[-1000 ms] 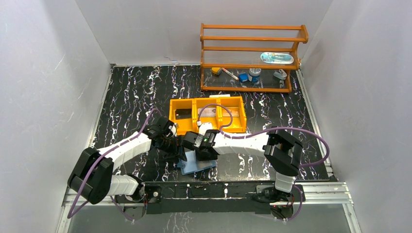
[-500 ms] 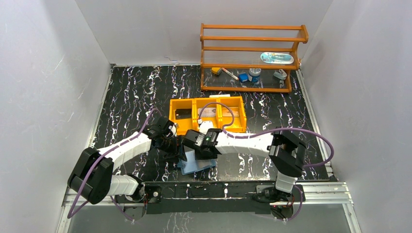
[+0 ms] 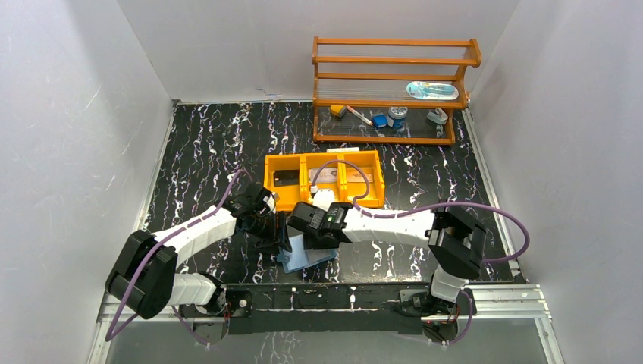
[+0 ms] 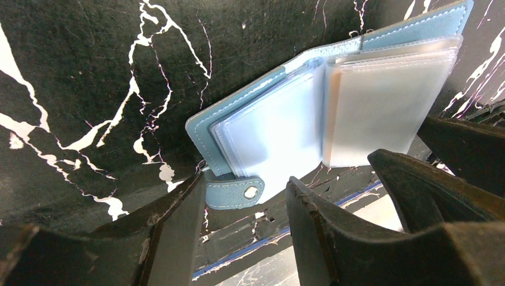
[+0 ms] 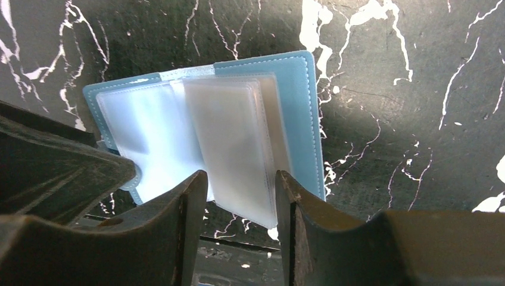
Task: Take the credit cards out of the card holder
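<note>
Top external view: slate-blue two-leaf card wallet lies open at the near edge of the marbled black bench. The left end effector and right end effector, jaws apart, straddle it. The right arm has swung its elbow farther outward than before.

1. A tray sits at the middle of the surface.
2. A rack stands behind the tray, to its right.
3. The card holder lies open on the surface in front of the tray.
4. Left gripper and right gripper meet over the card holder, in front of the tray.
</note>
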Controlling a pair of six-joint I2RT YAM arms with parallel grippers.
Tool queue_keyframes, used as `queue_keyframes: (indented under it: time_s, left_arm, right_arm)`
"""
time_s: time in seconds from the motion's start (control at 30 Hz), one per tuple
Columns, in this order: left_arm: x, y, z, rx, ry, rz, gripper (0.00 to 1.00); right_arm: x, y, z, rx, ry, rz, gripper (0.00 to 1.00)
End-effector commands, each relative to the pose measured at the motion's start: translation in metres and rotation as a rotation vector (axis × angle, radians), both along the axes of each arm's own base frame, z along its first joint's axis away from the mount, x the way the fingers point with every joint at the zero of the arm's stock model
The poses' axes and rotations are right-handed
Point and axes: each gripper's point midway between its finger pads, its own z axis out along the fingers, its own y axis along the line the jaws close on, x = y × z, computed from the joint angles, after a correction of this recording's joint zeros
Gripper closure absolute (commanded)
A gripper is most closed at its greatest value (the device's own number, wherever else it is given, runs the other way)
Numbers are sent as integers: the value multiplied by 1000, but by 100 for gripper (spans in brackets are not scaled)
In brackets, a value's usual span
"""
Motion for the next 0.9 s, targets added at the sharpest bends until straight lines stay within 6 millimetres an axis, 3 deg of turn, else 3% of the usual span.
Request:
queue_keyframes:
  time_s: [0.0, 0.13, 0.5, 0.87]
  left_arm:
    - [0, -7, 8, -32, 6, -21, 50]
    - [0, -7, 9, -36, 5, -22, 50]
    - [0, -8, 10, -39, 5, -23, 50]
    - [-1, -8, 9, -39, 7, -25, 50]
  right_arm:
    - [1, 4, 12, 74, -13, -31, 43]
    - [3, -10, 9, 47, -23, -73, 38]
    - [3, -2, 2, 95, 13, -53, 37]
    - [-3, -11, -33, -7, 81, -35, 33]
